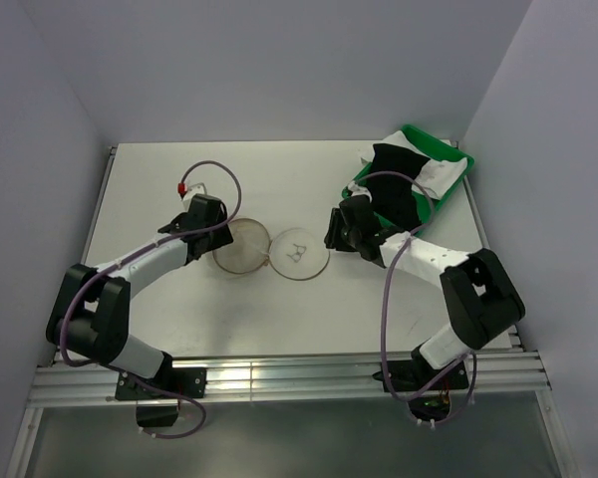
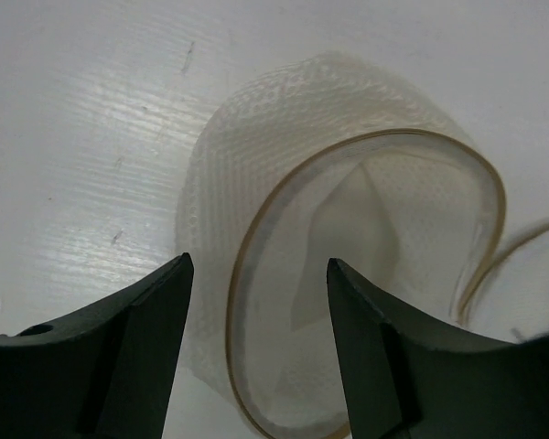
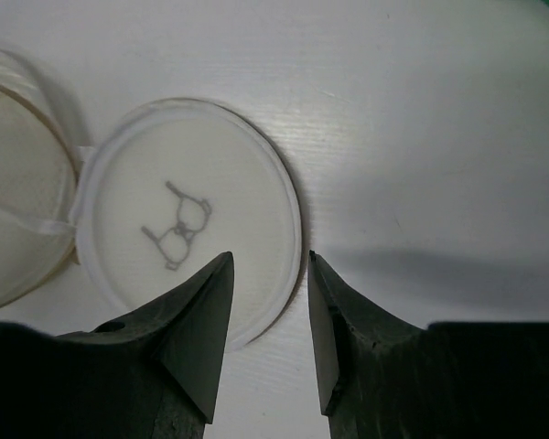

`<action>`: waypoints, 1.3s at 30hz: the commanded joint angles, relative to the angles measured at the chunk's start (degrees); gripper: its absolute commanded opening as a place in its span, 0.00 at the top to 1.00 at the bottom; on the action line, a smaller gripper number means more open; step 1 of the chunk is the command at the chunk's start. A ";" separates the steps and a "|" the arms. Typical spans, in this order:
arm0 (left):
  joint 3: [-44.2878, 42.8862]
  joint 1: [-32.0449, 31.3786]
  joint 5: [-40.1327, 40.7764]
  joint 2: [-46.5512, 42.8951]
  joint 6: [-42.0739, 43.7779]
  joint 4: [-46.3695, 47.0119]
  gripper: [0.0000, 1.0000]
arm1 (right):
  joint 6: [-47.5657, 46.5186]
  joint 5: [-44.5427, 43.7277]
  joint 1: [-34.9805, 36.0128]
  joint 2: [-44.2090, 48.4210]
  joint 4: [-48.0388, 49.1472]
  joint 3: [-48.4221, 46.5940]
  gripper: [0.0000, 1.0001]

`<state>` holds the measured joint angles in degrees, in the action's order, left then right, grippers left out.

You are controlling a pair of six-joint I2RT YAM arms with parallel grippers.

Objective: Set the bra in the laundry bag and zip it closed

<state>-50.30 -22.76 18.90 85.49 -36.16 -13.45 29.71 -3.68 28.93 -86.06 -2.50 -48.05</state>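
Observation:
The laundry bag (image 1: 241, 249) lies open in the middle of the table, its mesh drum on the left and its round lid (image 1: 299, 255) flipped out to the right. In the left wrist view my left gripper (image 2: 259, 265) is open just above the drum's tan rim (image 2: 247, 274) and holds nothing. My right gripper (image 3: 268, 259) is open too, and the right edge of the lid (image 3: 188, 219) lies under the gap between its tips. Black fabric, the bra (image 1: 397, 194) as far as I can tell, lies in the green tray behind the right gripper (image 1: 334, 231).
The green tray (image 1: 458, 149) stands at the back right corner and also holds white cloth (image 1: 441, 174). The enclosure walls close in at the left, back and right. The right arm's cable (image 1: 389, 299) loops over the table.

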 commanded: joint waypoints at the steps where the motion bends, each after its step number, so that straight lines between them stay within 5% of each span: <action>1: 1.08 1.23 -1.31 -0.24 0.21 4.12 0.34 | -0.18 -1.94 0.52 -2.35 0.22 -3.10 0.55; 14: 5.12 2.11 -6.86 1.61 0.48 9.85 0.78 | 0.25 -4.58 0.87 -6.57 -0.40 -3.10 0.57; 17: 6.35 2.11 -7.38 0.47 -0.13 9.93 1.00 | 0.26 -4.75 0.87 -6.49 -0.40 -2.92 0.56; 21: 9.25 2.02 -10.19 -4.88 -1.37 12.65 1.00 | 0.78 -5.72 0.78 -6.40 -0.13 -1.61 0.39; 31: 15.50 1.93 -5.45 -19.48 -4.35 11.88 1.00 | 3.24 -0.37 2.27 -4.03 1.45 2.87 0.50; 36: 15.76 1.85 -8.08 -25.45 -5.93 11.78 0.99 | 1.85 -2.70 2.01 2.28 -1.44 1.74 0.45; 37: 15.76 1.85 -9.39 -26.25 -6.29 11.87 0.83 | 1.40 -3.69 1.57 3.00 -2.41 0.69 0.41; 39: 15.50 1.58 -10.71 -28.96 -6.29 11.78 0.66 | 0.35 -4.05 -1.23 4.67 -4.26 -2.39 0.34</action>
<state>-34.87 -20.84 10.76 60.20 -41.04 -3.25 31.66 -4.84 30.35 -85.91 -6.04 -45.52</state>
